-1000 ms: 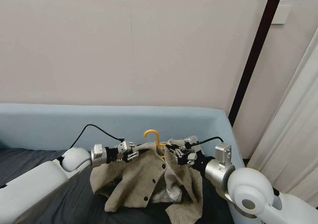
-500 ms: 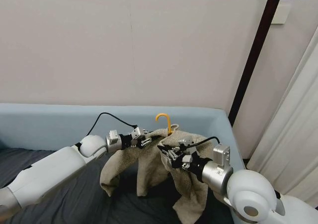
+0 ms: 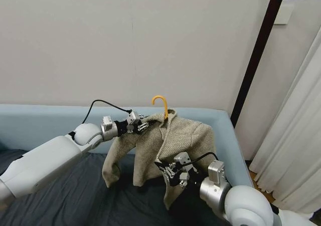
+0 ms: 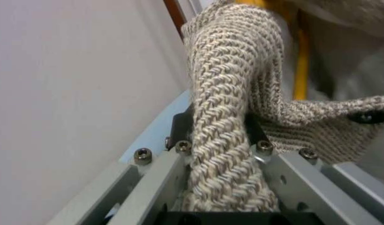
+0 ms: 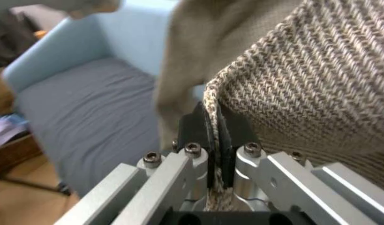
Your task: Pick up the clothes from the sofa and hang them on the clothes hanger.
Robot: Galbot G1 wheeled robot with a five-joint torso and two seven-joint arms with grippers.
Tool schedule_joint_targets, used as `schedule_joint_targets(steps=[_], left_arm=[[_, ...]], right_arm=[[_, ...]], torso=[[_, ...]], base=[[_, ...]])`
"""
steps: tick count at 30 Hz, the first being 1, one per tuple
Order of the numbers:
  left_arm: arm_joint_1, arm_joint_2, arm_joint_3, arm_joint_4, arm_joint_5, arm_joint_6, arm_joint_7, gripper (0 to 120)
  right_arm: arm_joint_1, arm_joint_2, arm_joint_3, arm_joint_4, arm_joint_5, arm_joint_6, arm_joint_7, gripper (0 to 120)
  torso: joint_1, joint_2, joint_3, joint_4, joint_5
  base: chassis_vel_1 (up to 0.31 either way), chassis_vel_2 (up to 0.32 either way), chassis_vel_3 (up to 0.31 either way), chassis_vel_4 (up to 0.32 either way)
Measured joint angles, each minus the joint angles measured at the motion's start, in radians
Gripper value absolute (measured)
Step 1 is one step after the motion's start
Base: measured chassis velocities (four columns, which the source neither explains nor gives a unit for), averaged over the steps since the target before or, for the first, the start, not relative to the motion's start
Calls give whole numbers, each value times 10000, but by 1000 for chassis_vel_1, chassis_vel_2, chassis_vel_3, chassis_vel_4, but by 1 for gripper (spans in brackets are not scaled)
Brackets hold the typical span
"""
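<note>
I clench my left tool (image 3: 142, 127) on the shoulder of the knit cardigan (image 3: 188, 136) and my right tool (image 3: 164, 169) on its front edge to hold it up over the sofa (image 3: 45, 123).

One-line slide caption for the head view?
Left gripper and right gripper hold a knit cardigan on an orange hanger over the sofa.

I see open air above the sofa backrest (image 3: 50, 120), up along the bare wall (image 3: 125, 45). On the right, the dark rack post (image 3: 256, 55) and the curtain (image 3: 296, 136) close that side. The cardigan (image 3: 175, 136), held between the left tool (image 3: 145, 126) and the right tool (image 3: 165, 170), blocks the middle.
</note>
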Motion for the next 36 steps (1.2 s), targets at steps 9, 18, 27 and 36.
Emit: schedule_joint_targets(steps=[9, 18, 27, 36], left_arm=[[628, 416, -433, -453, -40, -184, 150, 8], [888, 231, -768, -389, 60, -301, 89, 8], [921, 348, -1065, -282, 59, -489, 153, 8], [1132, 615, -1452, -115, 60, -798, 487, 8]], right_arm=[[23, -10, 380, 12, 283, 81, 290, 0], [-220, -169, 338, 582, 86, -99, -192, 22], [-619, -532, 784, 1221, -306, -45, -460, 52], [-960, -1275, 2397, 1871, 242, 478, -750, 90]], torso=[[0, 0, 0, 3, 0], [0, 0, 0, -2, 0], [0, 0, 0, 0, 2], [0, 1, 0, 0, 2]], base=[[0, 0, 0, 0], [0, 0, 0, 0], [0, 0, 0, 0], [0, 0, 0, 0]])
